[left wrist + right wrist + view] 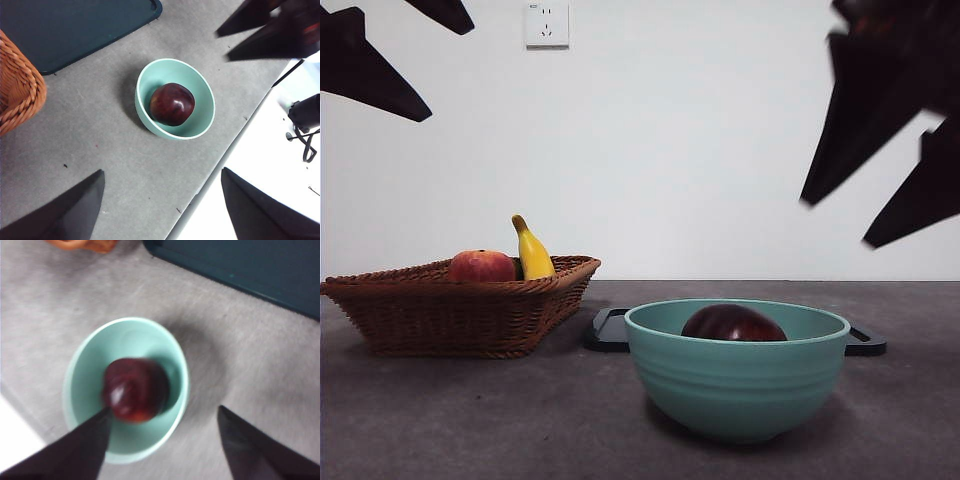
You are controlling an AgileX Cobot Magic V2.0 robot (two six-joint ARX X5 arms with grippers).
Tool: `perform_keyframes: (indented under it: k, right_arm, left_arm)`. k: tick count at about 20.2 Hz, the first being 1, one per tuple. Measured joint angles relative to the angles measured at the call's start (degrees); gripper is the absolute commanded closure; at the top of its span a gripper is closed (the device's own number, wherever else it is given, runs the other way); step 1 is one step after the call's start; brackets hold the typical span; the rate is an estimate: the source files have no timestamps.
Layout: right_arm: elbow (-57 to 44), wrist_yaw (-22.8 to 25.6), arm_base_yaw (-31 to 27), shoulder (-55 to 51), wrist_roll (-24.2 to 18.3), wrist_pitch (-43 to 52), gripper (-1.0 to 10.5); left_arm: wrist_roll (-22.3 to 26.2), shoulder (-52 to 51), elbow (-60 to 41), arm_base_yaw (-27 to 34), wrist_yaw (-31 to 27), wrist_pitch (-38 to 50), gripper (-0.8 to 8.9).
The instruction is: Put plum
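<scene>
Open air is lying above the mint bowl point(737, 385), whose rim is walling in the plum point(733, 324) on all sides. The wicker basket point(460, 310) with its upright banana point(532, 252) is blocking one flank; the dark tray point(610, 330) is lying flat behind. The right gripper point(895, 190), jaws apart, is hanging overhead.

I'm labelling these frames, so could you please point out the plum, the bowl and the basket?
plum point(172, 104), left wrist view, middle of its glossy top.
bowl point(735, 385), front view, outer wall.
basket point(460, 315), front view, woven front wall.
</scene>
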Motion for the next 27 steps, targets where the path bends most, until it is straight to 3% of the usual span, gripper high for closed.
perform_keyframes:
  k: [4,10,16,23,27]
  right_arm:
    - [-1.81,5.31,3.37,5.01,1.03,4.79,6.6]
    - [-1.84,9.11,5.79,12.98,1.29,10.05,8.2]
    - [-1.84,9.11,5.92,14.21,1.46,11.19,9.3]
    - [-0.94,8.70,5.92,13.51,1.73,10.27,9.3]
    - [6.62,9.75,5.20,12.57,2.34,8.09,9.3]
  left_arm:
    - [0.00,0.00,0.00,0.00,0.02,0.00,4.39]
    - [0.00,0.00,0.00,0.00,0.02,-0.02,4.39]
    - [0.00,0.00,0.00,0.00,0.02,0.00,4.39]
    - [0.00,0.00,0.00,0.00,0.02,-0.02,4.39]
    - [0.00,0.00,0.00,0.00,0.02,0.00,4.39]
